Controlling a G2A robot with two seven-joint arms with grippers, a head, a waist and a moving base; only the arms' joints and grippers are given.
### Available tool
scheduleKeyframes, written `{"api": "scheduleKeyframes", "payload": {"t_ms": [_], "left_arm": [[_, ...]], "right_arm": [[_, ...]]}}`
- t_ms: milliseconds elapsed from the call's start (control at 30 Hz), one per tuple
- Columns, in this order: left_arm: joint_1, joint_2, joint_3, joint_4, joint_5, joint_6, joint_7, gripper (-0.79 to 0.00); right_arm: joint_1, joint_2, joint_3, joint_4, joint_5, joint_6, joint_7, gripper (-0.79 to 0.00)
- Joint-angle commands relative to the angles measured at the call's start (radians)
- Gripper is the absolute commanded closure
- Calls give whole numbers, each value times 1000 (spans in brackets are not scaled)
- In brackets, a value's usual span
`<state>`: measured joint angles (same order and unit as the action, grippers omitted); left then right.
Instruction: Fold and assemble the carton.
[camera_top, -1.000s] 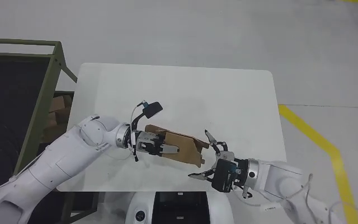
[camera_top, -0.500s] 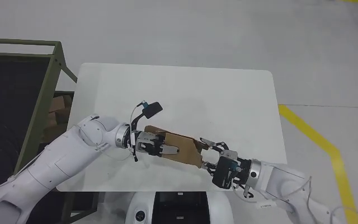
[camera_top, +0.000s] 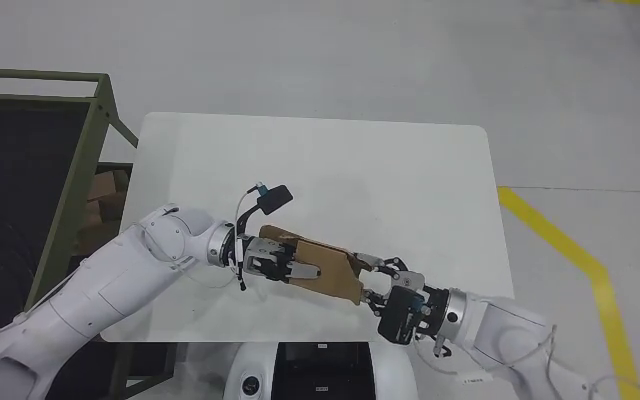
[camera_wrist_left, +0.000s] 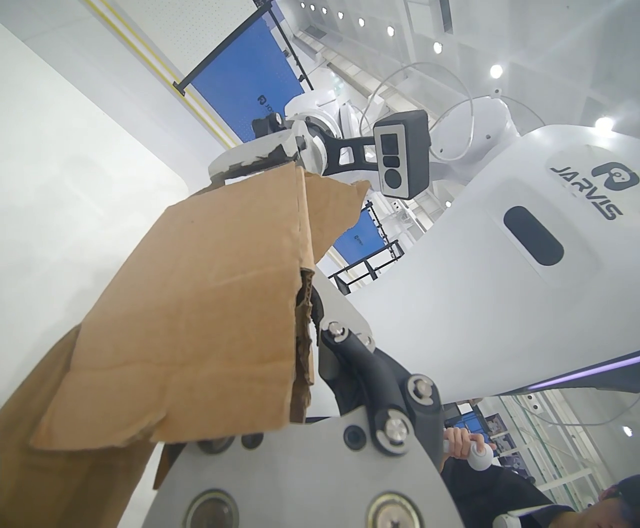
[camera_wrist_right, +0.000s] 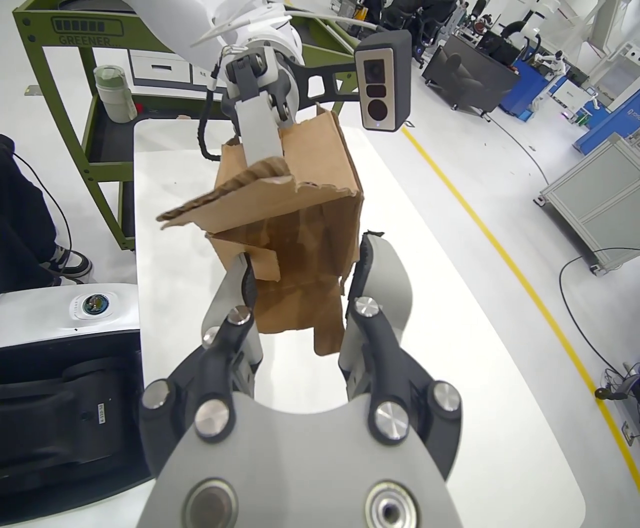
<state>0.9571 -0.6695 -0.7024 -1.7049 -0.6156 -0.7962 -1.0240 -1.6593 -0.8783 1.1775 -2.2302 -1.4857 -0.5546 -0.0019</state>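
While the left claw holds the carton (camera_top: 315, 268) in the air above the near side of the table (camera_top: 400, 180) and the right closes around its open end, the step in hand looks like opening the flattened sleeve into a box. The left gripper (camera_top: 288, 268) is clamped on one end panel; the right gripper (camera_top: 369, 280) is still closing around the opposite end, a pad to each side of the lower flaps. The next move, I judge, calls for one claw to hold firm while the other squares the walls and turns an end flap inward; a soft pull seems wise, since worn board may tear. The carton is brown corrugated card, half open and skewed; one flap juts sideways; its edges are ragged and its panels creased.
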Motion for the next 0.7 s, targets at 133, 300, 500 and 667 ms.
{"api": "scheduleKeyframes", "payload": {"t_ms": [133,300,500,667], "left_arm": [[-4,1,6,1,0,-3,3,0],[-8,2,11,1,2,-5,5,0],[-13,2,19,1,1,-2,2,0],[-18,3,26,2,-2,-1,1,0]], "right_arm": [[7,-5,-19,-7,-18,-1,11,-283],[16,-9,-34,-9,-24,-1,21,-277],[33,-15,-51,-8,-19,0,36,-274],[44,-20,-59,-5,-17,8,31,-268]]}}
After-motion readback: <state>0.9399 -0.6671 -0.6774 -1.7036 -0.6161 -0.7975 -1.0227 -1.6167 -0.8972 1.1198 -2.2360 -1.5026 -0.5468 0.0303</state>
